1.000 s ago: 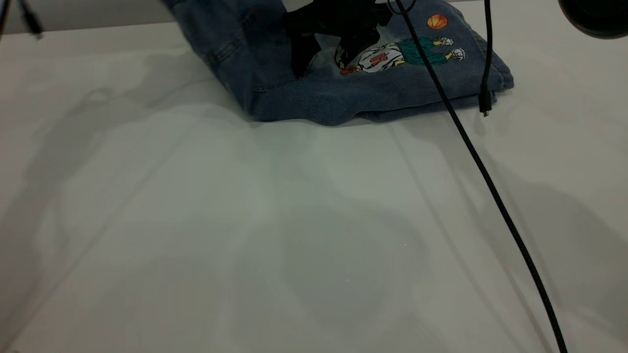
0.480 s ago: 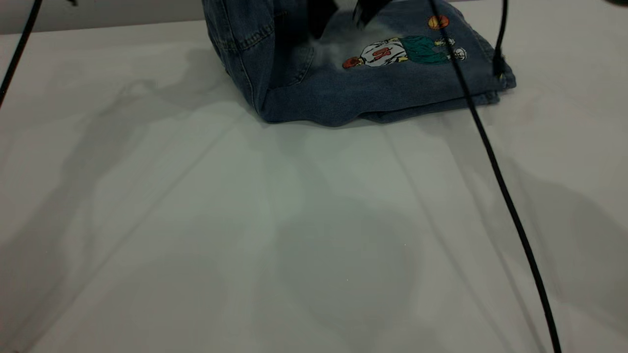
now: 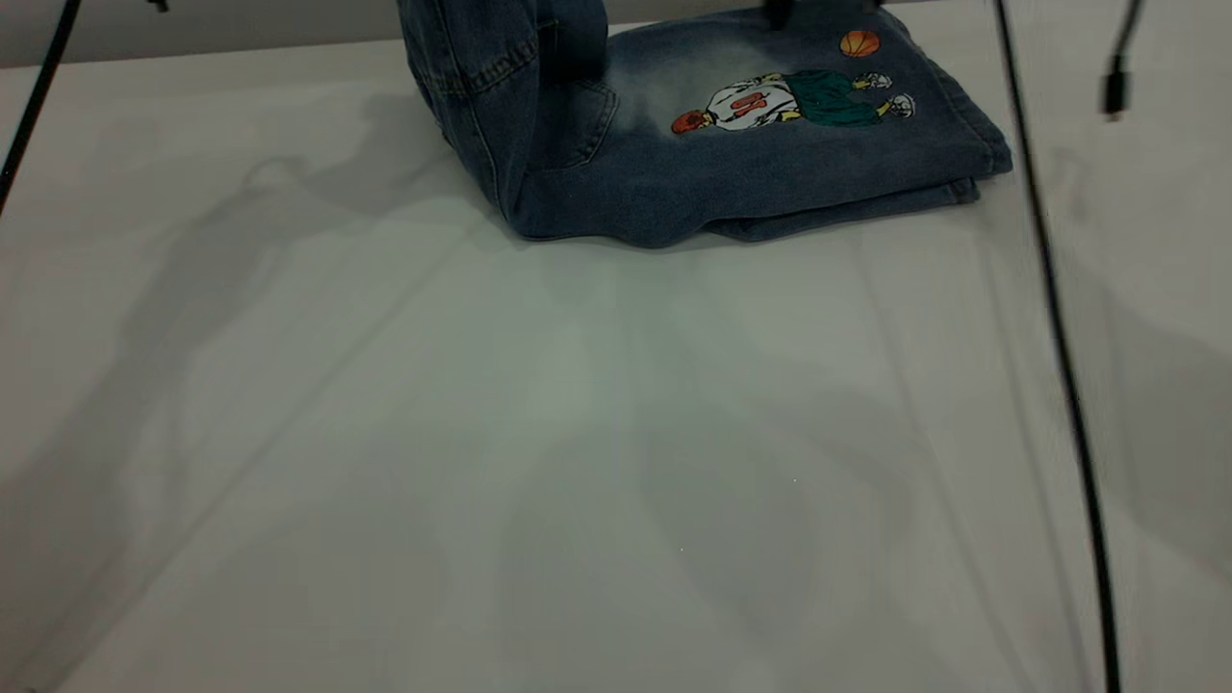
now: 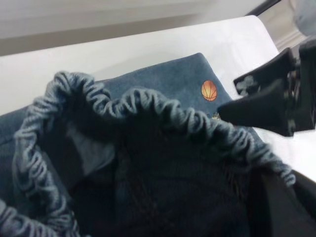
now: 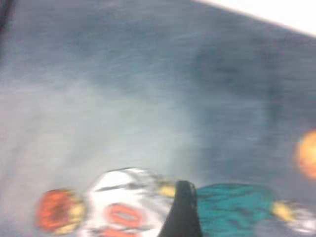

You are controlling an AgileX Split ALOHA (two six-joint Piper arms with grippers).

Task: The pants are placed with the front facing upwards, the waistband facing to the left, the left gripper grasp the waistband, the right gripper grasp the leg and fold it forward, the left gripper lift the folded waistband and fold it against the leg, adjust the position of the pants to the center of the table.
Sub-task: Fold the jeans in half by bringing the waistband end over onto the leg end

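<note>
The blue denim pants lie folded lengthwise at the far edge of the white table, basketball-player print facing up. Their left part stands up off the table and runs out of the exterior view's top. In the left wrist view the ruffled waistband hangs open and gathered right in front of the camera, with my left gripper shut on it, fingers mostly buried in dark cloth. My right gripper hovers open just above the leg near the print, holding nothing; one fingertip shows over the print.
A black cable runs down the right side of the table, and a loose plug dangles at the upper right. Another cable crosses the upper left corner. Bare white tabletop stretches in front of the pants.
My right gripper has lifted off the pants and risen almost out of the exterior view. The raised waistband part swung more upright and to the right. The cables shifted right.
</note>
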